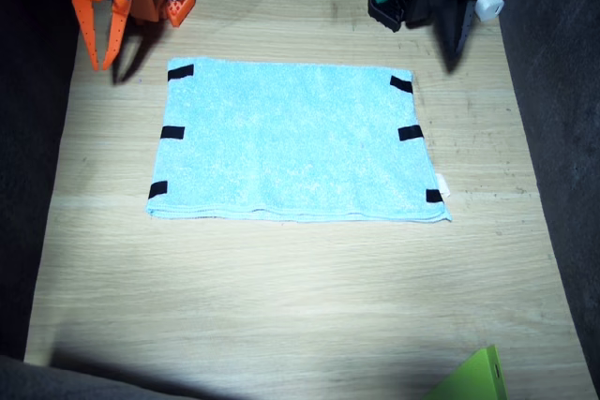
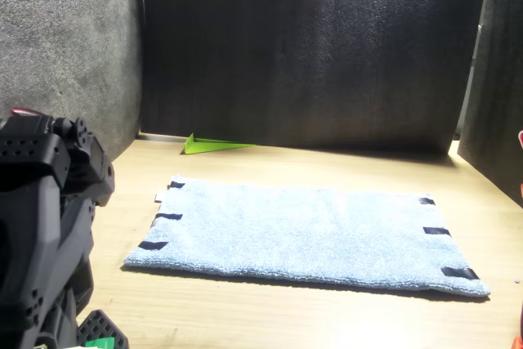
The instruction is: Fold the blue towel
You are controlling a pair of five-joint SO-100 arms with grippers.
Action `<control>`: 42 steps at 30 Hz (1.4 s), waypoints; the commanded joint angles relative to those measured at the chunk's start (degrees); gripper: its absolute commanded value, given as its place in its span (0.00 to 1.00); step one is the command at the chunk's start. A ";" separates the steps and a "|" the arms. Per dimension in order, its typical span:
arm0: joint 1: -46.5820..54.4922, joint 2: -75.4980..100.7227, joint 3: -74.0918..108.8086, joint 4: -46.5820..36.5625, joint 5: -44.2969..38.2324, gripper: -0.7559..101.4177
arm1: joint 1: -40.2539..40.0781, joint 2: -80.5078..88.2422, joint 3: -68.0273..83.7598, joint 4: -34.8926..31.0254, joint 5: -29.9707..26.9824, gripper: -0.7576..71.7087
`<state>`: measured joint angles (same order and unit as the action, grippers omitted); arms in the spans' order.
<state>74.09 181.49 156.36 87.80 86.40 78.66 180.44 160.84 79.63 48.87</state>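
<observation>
Wooden table [image 1: 281,297], blue towel [image 1: 295,142] flat, grippers apart.

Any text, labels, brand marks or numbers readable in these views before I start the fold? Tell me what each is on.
None can be read.
Small white tag on the blue towel: too small to tell if it is printed.
Black tape strips: plain, no marks.
Lime-green flat piece: no text showing.
</observation>
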 commanded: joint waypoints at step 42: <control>1.32 -0.35 -0.18 -1.05 -4.39 0.00 | -4.39 -12.92 -9.76 -7.21 16.08 0.22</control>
<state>74.79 181.49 156.36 86.48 82.53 71.89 174.02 155.04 74.79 62.14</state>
